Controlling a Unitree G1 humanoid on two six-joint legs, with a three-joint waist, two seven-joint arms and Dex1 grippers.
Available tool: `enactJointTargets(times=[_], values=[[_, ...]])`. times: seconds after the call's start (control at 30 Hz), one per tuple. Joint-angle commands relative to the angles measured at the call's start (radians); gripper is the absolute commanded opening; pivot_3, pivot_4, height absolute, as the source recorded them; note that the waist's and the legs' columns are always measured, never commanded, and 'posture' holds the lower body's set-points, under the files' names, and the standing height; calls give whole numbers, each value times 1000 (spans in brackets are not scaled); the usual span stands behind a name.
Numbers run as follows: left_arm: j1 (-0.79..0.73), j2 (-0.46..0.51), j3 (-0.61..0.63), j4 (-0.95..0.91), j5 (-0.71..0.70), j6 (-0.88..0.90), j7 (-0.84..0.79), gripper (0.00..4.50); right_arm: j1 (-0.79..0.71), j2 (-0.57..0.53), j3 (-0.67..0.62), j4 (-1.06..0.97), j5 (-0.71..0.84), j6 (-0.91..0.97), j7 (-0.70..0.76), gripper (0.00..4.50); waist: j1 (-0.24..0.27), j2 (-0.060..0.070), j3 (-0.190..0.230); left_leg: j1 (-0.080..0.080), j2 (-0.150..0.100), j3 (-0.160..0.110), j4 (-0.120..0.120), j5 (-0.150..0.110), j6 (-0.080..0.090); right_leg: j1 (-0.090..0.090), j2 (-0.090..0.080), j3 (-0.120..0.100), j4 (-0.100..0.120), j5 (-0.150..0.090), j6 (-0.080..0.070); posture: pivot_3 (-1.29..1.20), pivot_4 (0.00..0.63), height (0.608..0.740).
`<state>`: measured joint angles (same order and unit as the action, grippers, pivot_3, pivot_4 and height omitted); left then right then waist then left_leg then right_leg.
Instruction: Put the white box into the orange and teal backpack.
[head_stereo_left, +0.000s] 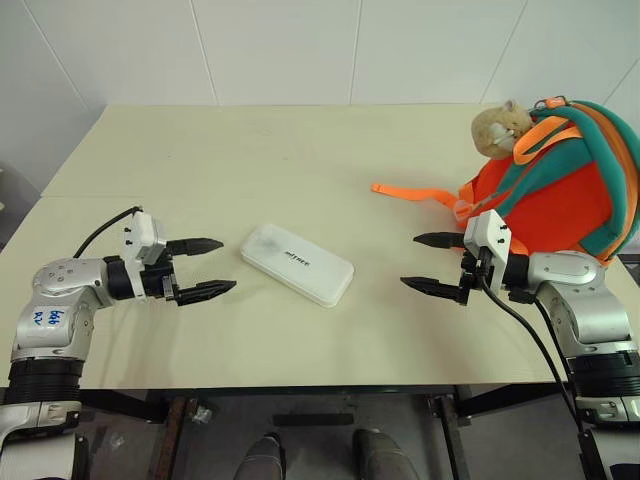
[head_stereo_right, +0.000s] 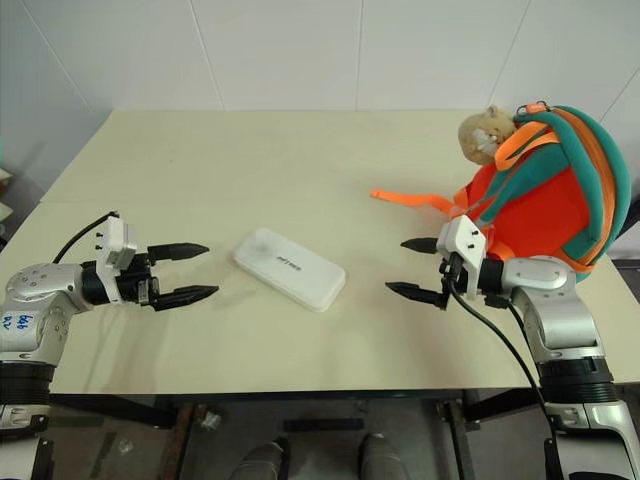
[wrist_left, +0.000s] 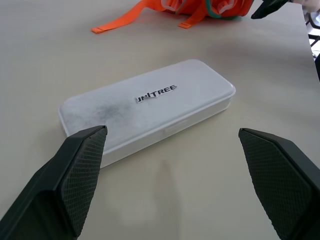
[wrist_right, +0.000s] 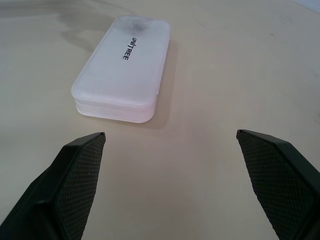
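White plastic, flat and oblong: the white box lay on the table between your two grippers, lid up with dark lettering on top, touched by nothing. It sat at a slant across the table, one short end toward each arm, so either side had a straight line at it.

Your left gripper hovered just beside the box's far-left end, fingers spread wide and empty. From the left wrist view the box lay aslant beyond them, so I'd judge that arm wasn't yet lined up for the pick.

Your right gripper was further off on the other side, fingers also wide open and holding nothing, pointed back at the box. Likely staged for the grab.

The orange and teal backpack stood at the table's far right corner, just behind your right arm, straps facing you. One orange webbing strap trailed flat across the table toward the middle. A beige plush toy hung at its top.

I couldn't tell where the backpack's opening was, or whether it was unzipped. You'd have needed that sorted before the box could go in. Task looked unstarted: box not lifted, bag untouched.
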<state>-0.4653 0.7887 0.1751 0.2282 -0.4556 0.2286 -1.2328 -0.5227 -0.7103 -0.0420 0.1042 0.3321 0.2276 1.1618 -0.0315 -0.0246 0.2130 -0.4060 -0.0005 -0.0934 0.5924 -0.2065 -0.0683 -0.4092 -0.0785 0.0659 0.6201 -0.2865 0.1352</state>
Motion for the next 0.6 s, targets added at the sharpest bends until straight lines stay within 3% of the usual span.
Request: enactJointTargets(times=[0.03, 0.3, 0.33, 0.47, 0.6], values=[[-5, 4, 7, -26, -1, -25, -8, 4500, -7, 9, 12, -23, 5, -3, -1, 4437, 0, 0, 0, 0, 0, 0, 0, 0, 0, 0, 0, 0, 0, 0, 0, 0, 150, 740], [18, -4, 12, -11, 18, -73, 8, 4500, -21, 56, 52, 37, -21, -34, -11, 4437, 1, 0, 0, 0, 0, 0, 0, 0, 0, 0, 0, 0, 0, 0, 0, 0, 150, 740], [9, -4, 16, 14, 22, -90, 5, 4313, -21, 65, 58, 35, -21, -36, -11, 4482, 1, 0, 0, 0, 0, 0, 0, 0, 0, 0, 0, 0, 0, 0, 0, 0, 150, 740], [-54, 6, 23, 150, 44, -148, -1, 3318, -9, 98, 73, 12, -5, -13, -19, 3571, 0, 0, 0, 1, 0, 0, 0, 0, 0, 0, 0, 0, 1, 0, 0, 0, 150, 740], [-129, -3, 4, 295, 85, -223, -11, 1972, 38, 117, 87, -32, 0, 14, -31, 2136, 2, 0, 0, 1, 0, 0, 1, 0, 0, 0, 0, 0, 1, 0, 0, 0, 150, 740]])
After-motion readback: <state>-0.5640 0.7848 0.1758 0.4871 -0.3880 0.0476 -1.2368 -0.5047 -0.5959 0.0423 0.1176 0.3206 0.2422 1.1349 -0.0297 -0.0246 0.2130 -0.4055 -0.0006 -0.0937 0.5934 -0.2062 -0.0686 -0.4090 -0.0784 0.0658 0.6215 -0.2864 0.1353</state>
